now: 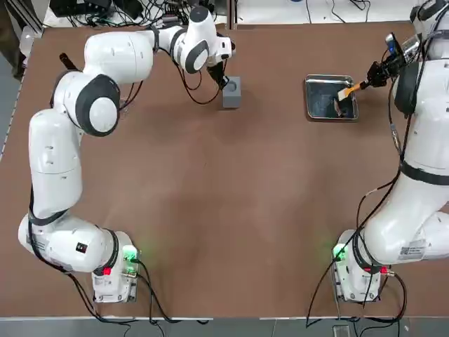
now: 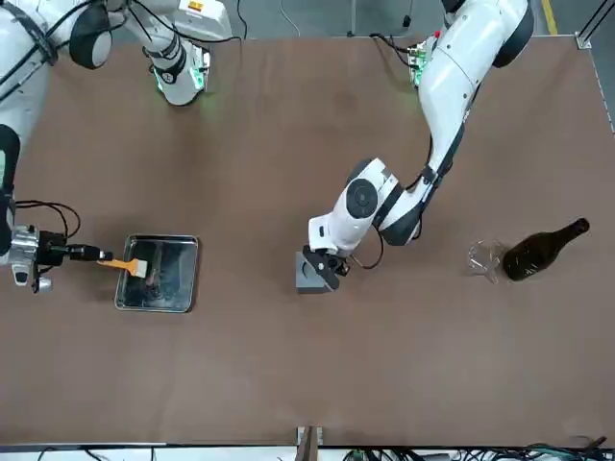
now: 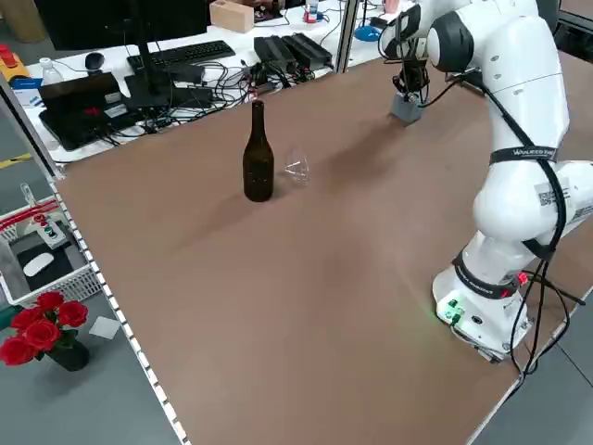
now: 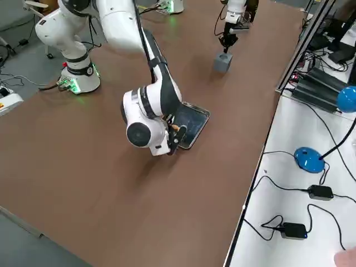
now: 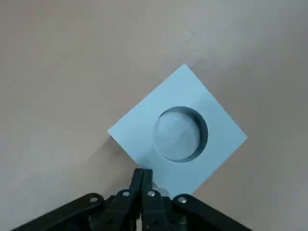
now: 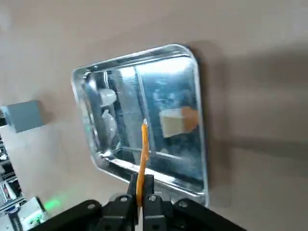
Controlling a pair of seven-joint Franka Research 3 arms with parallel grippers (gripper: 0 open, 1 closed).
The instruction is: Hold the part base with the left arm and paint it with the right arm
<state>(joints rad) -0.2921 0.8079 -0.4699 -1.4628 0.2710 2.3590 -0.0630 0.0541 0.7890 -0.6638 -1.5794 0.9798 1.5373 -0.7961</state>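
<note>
Toward the upper middle of the top view, we see the part base (image 1: 232,91) on the brown surface (image 1: 224,210), with the left end effector (image 1: 223,78) clenched on its edge. At upper right, the right end effector (image 1: 377,74) grasps an orange-handled brush (image 1: 349,92) whose bristles sit over the metal tray (image 1: 330,98), well apart from the block. We can read no writing clearly.

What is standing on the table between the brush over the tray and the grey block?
Nothing visible. The brush in the right gripper is over the metal tray, and only bare table lies between it and the part base.
</note>
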